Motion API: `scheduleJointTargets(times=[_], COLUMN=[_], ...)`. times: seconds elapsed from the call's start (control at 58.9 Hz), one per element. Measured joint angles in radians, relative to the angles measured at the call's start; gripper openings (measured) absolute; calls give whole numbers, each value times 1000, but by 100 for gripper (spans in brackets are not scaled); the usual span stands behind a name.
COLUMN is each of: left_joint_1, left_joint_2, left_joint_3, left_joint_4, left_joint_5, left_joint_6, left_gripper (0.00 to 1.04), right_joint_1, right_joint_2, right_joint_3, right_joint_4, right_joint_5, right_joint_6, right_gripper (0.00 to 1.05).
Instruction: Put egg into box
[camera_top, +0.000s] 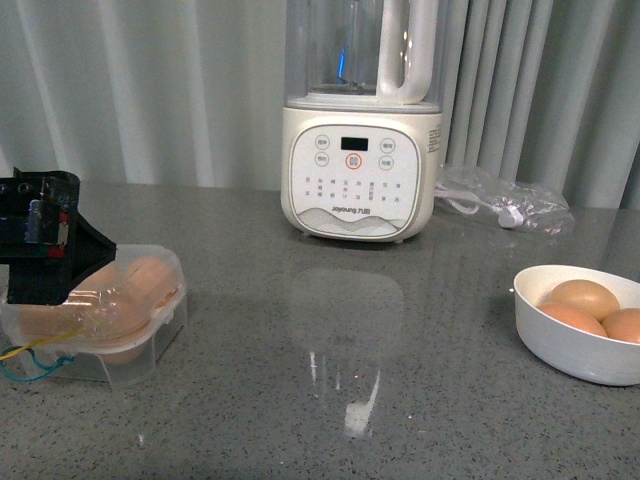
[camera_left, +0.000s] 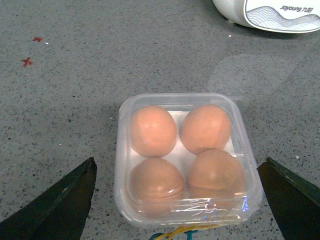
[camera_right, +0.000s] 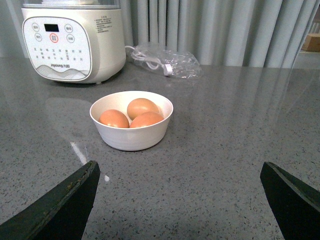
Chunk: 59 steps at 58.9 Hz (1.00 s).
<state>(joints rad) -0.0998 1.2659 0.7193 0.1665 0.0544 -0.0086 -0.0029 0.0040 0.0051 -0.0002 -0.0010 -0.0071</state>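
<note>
Front view: I see my left hand (camera_top: 45, 250) as a dark block at the frame's left edge, covering the upper left part of the box (camera_top: 150, 330); its fingertips are hidden there. Left wrist view: the left hand (camera_left: 182, 200) hangs over the box (camera_left: 122, 150), fingers (camera_left: 60, 202) spread wide on either side of it and gripping nothing; the box's closed clear lid glares along one edge, and the cord (camera_left: 175, 233) is cut off by the frame. All four holes hold brown eggs, so I cannot tell which is the task's egg (camera_left: 154, 131). Right wrist view: the right hand (camera_right: 182, 200) is also spread open and empty, only its finger tips showing, facing the white bowl (camera_right: 131, 135) with three eggs. The bowl sits cropped at the front view's right edge; bare grey table (camera_top: 380, 400) lies between it and the box, with the blender (camera_top: 362, 170) and a plastic bag (camera_top: 510, 205) further back.
</note>
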Motion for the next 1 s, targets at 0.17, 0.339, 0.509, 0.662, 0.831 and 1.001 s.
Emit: scheduleJointTargets(times=[0.17,0.339,0.509,0.662,0.831,1.001], left_joint_1=[34,131,200,278,265,222], left_joint_2=[-68,-230,-384,-547,-632,-719], left_joint_3=[14,24,-16,-98,-261,-409], left_joint_4=[-83,-216,-325,-441,-99,74], left_joint_5=[21,32,65,145,101,66], left_joint_6=[-3,11,80,190,97,31], left_gripper=[98,98,98,98,80,51], right_joint_1=[0,0,0,0,0,0], right_joint_2=[0,0,0,0,0,0], right_joint_3=[0,0,0,0,0,0], right_joint_4=[0,0,0,0,0,0], right_joint_5=[0,0,0,0,0,0], right_joint_6=[0,0,0,0,0,0], right_gripper=[98,98,98,98,98,98])
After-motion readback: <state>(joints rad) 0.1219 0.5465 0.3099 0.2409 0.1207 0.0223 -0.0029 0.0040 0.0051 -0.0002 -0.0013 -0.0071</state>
